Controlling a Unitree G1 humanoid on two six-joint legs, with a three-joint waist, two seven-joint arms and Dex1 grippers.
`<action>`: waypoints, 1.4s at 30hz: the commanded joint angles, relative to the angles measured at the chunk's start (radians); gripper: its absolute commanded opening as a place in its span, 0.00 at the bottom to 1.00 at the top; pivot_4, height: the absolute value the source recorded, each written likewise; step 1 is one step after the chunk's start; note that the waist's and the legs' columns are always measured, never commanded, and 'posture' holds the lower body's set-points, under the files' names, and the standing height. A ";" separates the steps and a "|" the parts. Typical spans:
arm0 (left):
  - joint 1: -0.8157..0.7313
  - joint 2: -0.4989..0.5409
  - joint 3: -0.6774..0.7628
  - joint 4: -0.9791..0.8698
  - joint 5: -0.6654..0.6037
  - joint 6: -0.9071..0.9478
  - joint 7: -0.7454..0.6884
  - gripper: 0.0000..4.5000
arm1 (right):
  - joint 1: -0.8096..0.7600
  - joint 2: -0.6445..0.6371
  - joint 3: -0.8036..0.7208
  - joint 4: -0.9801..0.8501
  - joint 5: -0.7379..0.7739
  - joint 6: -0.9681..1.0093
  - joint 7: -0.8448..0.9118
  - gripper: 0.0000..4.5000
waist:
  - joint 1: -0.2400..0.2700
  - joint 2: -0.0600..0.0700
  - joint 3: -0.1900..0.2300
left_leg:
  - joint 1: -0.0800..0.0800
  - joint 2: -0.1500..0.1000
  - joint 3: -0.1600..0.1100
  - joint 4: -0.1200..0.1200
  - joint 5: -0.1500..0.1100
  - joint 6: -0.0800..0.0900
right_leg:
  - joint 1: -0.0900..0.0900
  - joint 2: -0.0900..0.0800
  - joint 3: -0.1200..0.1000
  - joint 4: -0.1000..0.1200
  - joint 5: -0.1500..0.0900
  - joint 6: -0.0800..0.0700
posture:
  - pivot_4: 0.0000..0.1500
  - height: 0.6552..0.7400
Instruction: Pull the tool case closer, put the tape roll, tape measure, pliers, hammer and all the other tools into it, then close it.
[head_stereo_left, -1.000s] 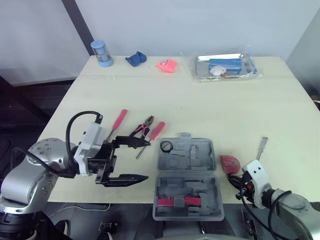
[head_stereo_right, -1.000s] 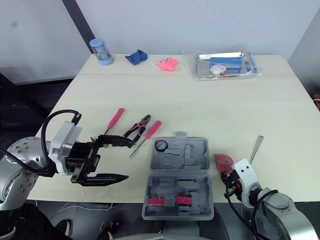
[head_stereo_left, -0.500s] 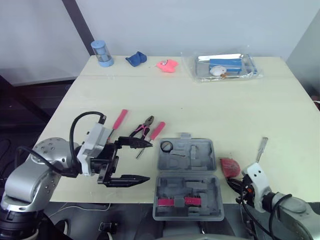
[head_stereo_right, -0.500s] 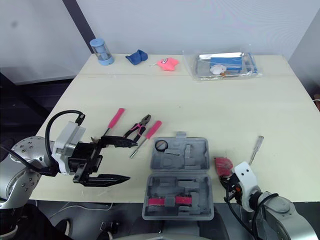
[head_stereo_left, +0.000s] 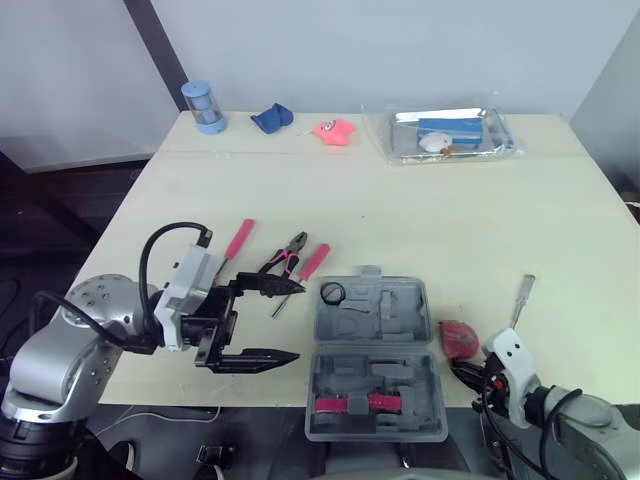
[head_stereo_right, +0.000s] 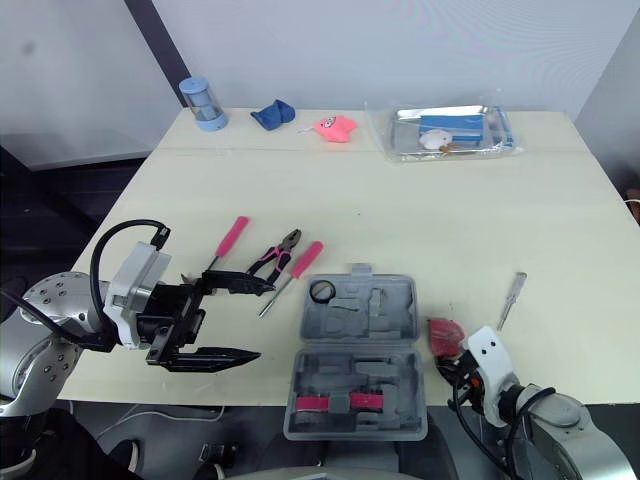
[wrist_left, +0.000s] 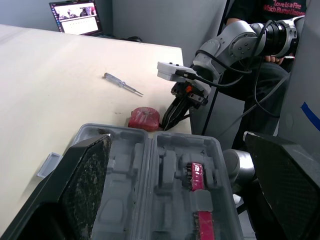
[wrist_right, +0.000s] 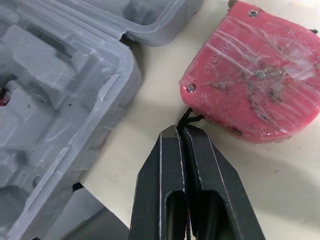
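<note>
Treat the tape measure, lying just right of the open tool case, as a rigid, probably dense, smooth shell; grip across its flat sides, not the thin cord where the fingers of your right gripper sit pressed together; the left gripper is spread wide.

There is one case, one pliers, two pink-handled tools, one clear screwdriver, one red tape measure, one tape roll, one blue jar.
</note>
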 joint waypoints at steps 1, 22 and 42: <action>0.004 0.013 0.008 -0.010 -0.007 -0.007 -0.009 1.00 | 0.019 -0.007 0.039 -0.018 0.018 0.039 0.009 0.02 | 0.000 0.000 0.000 | 0.000 0.000 0.000 0.000 0.000 0.000 | 0.000 0.000 0.000 0.000 0.000 0.000 | 1.00 1.00; 0.001 -0.001 -0.005 0.004 0.006 -0.026 -0.021 1.00 | 0.209 -0.209 -0.210 -0.038 0.048 -0.089 0.184 0.57 | 0.008 -0.002 -0.001 | 0.000 0.000 -0.001 0.003 0.000 0.000 | 0.002 0.000 -0.001 -0.001 0.000 0.000 | 1.00 1.00; 0.031 -0.006 -0.010 0.002 0.016 -0.064 -0.021 1.00 | -0.155 -0.266 -0.113 0.418 -0.089 -0.741 0.556 0.98 | 0.002 -0.002 0.001 | 0.000 0.000 -0.001 0.004 0.000 0.000 | 0.003 0.000 -0.001 0.000 0.000 0.000 | 1.00 1.00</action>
